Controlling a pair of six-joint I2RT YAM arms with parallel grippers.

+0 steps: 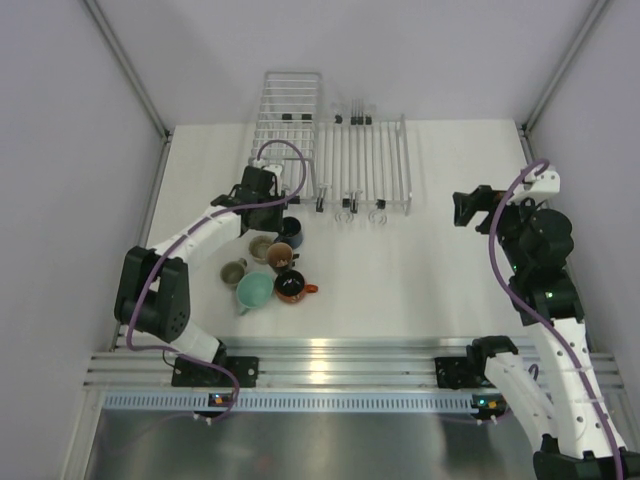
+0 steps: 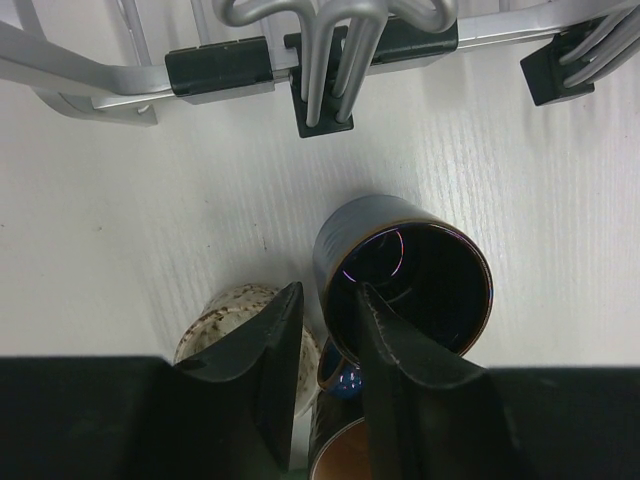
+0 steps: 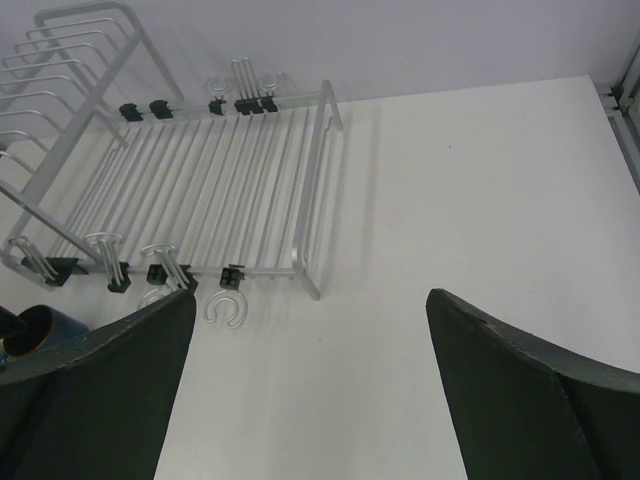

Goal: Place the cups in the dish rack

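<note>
Six cups stand clustered left of centre: dark blue (image 1: 291, 231), beige (image 1: 262, 247), brown (image 1: 283, 253), olive-grey (image 1: 233, 271), mint-teal (image 1: 254, 290) and orange-red (image 1: 291, 287). The silver dish rack (image 1: 365, 165) lies flat at the back. My left gripper (image 1: 272, 212) is narrowly open at the dark blue cup (image 2: 410, 275). One finger is inside its rim and the other outside, with the cup's handle between them, beside the beige cup (image 2: 230, 310) and the brown cup (image 2: 350, 450). My right gripper (image 1: 470, 208) is wide open and empty (image 3: 310, 300), right of the rack (image 3: 220, 190).
A taller wire basket (image 1: 288, 110) stands left of the rack, behind the left gripper. The rack's near rim with black clips and hooks (image 2: 220, 65) lies just beyond the dark blue cup. Walls enclose the table on both sides.
</note>
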